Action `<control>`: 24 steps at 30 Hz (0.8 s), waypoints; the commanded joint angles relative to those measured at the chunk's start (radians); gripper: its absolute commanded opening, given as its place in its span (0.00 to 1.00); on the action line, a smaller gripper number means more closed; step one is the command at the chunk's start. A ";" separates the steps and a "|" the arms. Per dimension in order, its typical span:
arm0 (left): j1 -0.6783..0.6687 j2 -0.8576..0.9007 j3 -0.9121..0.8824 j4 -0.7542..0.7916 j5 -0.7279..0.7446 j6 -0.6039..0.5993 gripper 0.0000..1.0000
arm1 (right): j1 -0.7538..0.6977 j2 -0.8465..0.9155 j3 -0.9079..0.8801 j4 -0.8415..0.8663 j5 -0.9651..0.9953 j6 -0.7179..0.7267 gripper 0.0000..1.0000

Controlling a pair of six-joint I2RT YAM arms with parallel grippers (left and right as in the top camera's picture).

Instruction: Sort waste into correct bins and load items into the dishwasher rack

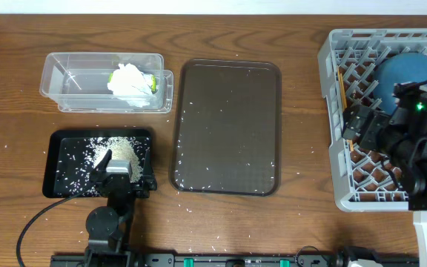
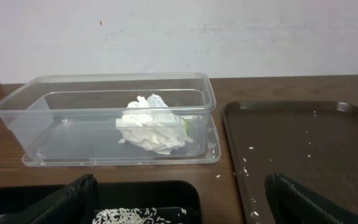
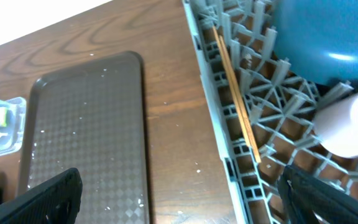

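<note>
Most of this looks done, I'd say. The biggest thing on the worktop (image 1: 21, 215) is the dishwasher rack (image 1: 333, 167) at the right. It holds the dark-blue dish (image 1: 406, 74), a white cup (image 3: 350, 121) and the chopsticks (image 3: 238, 102). The brown serving tray (image 1: 227, 126) sits mid-worktop, bare apart from stray grains. The clear tub (image 1: 73, 81) on the left holds the tissue (image 1: 128, 80) and wrapper (image 1: 153, 83). The black tray (image 1: 61, 167), just beside it on the robot's side, holds the rice heap (image 1: 106, 152).

The right end effector (image 3: 179, 180) hangs over the rack's left wall, fingers spread wide with nothing in them. The chopsticks lie just ahead of it, long axis running straight away along that wall. The left end effector (image 2: 180, 186) is wide open and empty too, right over the rice tray, so it's the nearer arm for any leftover grains.
</note>
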 commanded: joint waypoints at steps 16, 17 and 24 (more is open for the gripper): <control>-0.004 -0.007 -0.023 -0.030 -0.009 0.014 0.88 | 0.068 -0.602 -0.542 0.150 -0.027 -0.016 0.99; -0.004 -0.007 -0.023 -0.030 -0.010 0.014 0.88 | 0.068 -0.658 -0.576 0.159 -0.027 -0.016 0.99; -0.004 -0.007 -0.023 -0.031 -0.010 0.014 0.88 | 0.068 -0.871 -0.678 0.175 -0.066 -0.016 0.99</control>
